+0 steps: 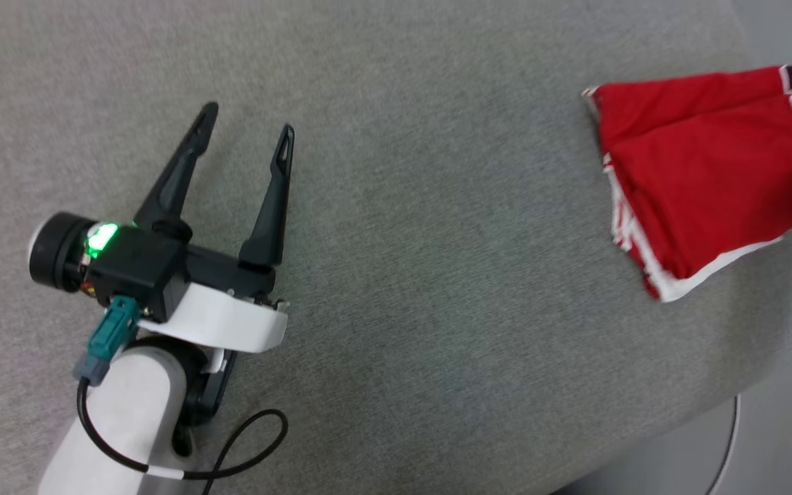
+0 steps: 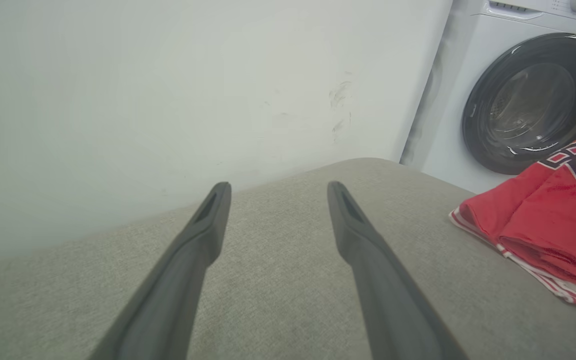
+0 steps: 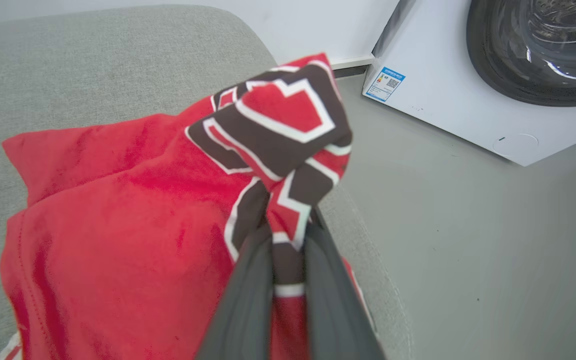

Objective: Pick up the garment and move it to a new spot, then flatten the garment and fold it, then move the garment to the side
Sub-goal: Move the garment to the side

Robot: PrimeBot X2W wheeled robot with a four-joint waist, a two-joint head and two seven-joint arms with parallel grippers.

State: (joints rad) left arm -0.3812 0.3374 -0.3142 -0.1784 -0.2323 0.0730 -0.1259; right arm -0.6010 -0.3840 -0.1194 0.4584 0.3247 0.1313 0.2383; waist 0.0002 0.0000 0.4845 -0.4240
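Two hands split the work: the right hand (image 3: pixel 289 232) is clamped on a lettered fold of the garment (image 1: pixel 698 179), which lies folded at the grey cushion's (image 1: pixel 396 206) right edge, presumably to drag it aside. The left hand (image 1: pixel 249 118) hovers spread wide and empty, well apart.

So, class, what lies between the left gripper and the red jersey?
Just a bare stretch of the grey padded surface separates the left gripper from the jersey, as the head view shows.
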